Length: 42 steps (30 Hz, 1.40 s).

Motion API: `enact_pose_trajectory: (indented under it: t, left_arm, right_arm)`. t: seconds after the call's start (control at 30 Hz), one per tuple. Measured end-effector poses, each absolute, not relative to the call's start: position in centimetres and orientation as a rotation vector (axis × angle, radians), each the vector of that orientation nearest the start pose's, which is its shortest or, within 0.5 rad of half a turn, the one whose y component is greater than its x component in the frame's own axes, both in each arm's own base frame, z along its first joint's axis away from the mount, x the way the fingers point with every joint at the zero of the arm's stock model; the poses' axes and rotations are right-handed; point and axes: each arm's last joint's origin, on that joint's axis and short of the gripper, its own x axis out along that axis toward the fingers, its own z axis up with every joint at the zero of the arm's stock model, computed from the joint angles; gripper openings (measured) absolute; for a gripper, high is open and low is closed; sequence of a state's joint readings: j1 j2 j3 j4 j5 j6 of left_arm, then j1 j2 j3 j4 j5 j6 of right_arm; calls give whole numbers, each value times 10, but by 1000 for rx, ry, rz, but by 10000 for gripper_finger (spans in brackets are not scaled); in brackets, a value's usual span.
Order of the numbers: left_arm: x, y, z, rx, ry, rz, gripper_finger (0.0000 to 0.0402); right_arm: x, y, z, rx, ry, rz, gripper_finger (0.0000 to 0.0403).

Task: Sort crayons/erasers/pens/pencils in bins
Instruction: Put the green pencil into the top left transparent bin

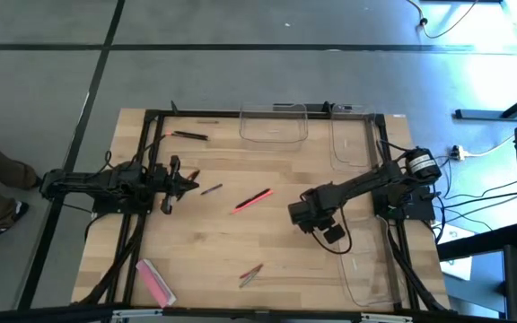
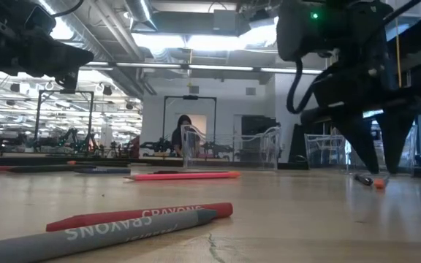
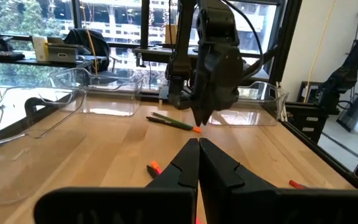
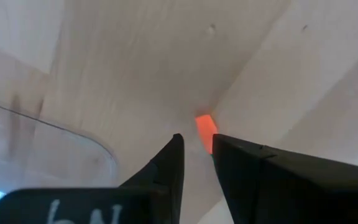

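My right gripper (image 2: 377,169) points down at the table right of the middle, open a little, with its fingertips low over a dark green pencil (image 3: 174,122). The pencil lies flat on the wood, and its orange end (image 4: 204,129) shows in the gap between my fingers. My left gripper (image 3: 199,149) is shut and empty, held level at the table's left side (image 1: 189,186). A red-pink stick (image 1: 251,200), a grey stick (image 1: 211,189) and a black pen (image 1: 189,135) lie on the table. Two crayons (image 2: 134,223) lie near the front. The pink eraser (image 1: 155,281) lies at the front left. My right gripper stands from above with one finger on either side of the pencil's orange end (image 4: 204,129). Whether the fingers touch it, I cannot tell. The pencil lies flat on the table.
Clear bins stand at the far middle (image 1: 274,124), the far right (image 1: 353,139) and the near right (image 1: 371,274). Black frame bars (image 1: 142,206) run along the table's sides. Pens and a red-pink stick lie on the wood between the two arms.
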State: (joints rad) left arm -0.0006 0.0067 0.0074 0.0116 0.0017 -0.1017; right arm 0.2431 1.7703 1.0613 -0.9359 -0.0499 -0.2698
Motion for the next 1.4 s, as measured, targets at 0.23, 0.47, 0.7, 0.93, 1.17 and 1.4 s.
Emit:
enact_pose_trajectory:
  t: [0.23, 0.47, 0.7, 0.93, 1.17, 1.4]
  left_arm:
    - [98, 0, 167, -102, -13, -3, 0]
    - [98, 0, 167, -102, -13, -3, 0]
    - [98, 0, 167, -102, -13, -3, 0]
    - [98, 0, 167, -102, -13, -3, 0]
    - [98, 0, 167, -102, -13, -3, 0]
    - [98, 0, 167, -102, -12, -3, 0]
  right_arm:
    - [283, 71, 151, -387, 1590, 428, 85]
    - [285, 71, 154, -387, 1582, 420, 85]
    - [299, 74, 171, -311, 1524, 368, 85]
    - [303, 68, 173, -125, 1533, 209, 85]
    - [312, 64, 171, -87, 1449, 142, 85]
    - [303, 61, 158, -123, 1482, 101, 85]
